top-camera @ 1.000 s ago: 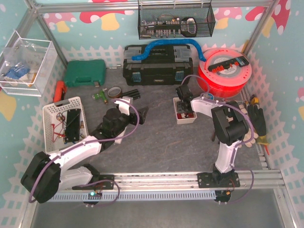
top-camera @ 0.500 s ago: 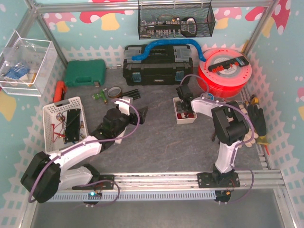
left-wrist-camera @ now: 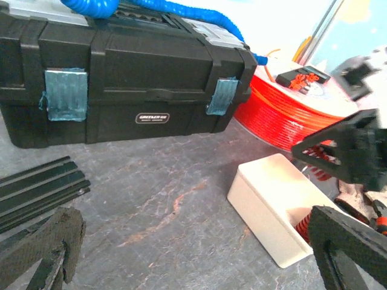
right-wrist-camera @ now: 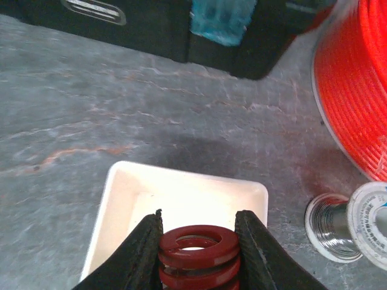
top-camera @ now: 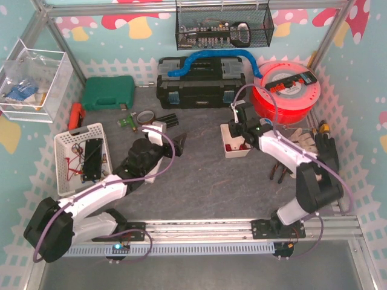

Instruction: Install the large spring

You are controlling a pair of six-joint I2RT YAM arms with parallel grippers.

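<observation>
Right fingers [right-wrist-camera: 148, 254] clamp large spring [right-wrist-camera: 199, 238], now risen above white tray [right-wrist-camera: 127, 187] beneath them; pick done, install pending. Left fingers [left-wrist-camera: 51, 241] wide apart, empty.

Grey worktop [top-camera: 205, 181]. Black toolbox [top-camera: 201, 90] at the back centre, blue corrugated hose [top-camera: 208, 59] lying over its lid. Red filament spool [top-camera: 287, 90] just right of the toolbox. Green case [top-camera: 107, 92] to its left. Wire basket [top-camera: 222, 27] hangs on the back wall and a clear box [top-camera: 53, 78] on the left wall. White slotted basket [top-camera: 77, 130] at left, orange tool [top-camera: 75, 116] behind it. Tape roll [top-camera: 145, 116] beside black extrusion bars [top-camera: 169, 119]. Gloves [top-camera: 323, 154] at the right edge, pliers [top-camera: 279, 172] near them. One solder reel [right-wrist-camera: 329, 228] beside the spool.
</observation>
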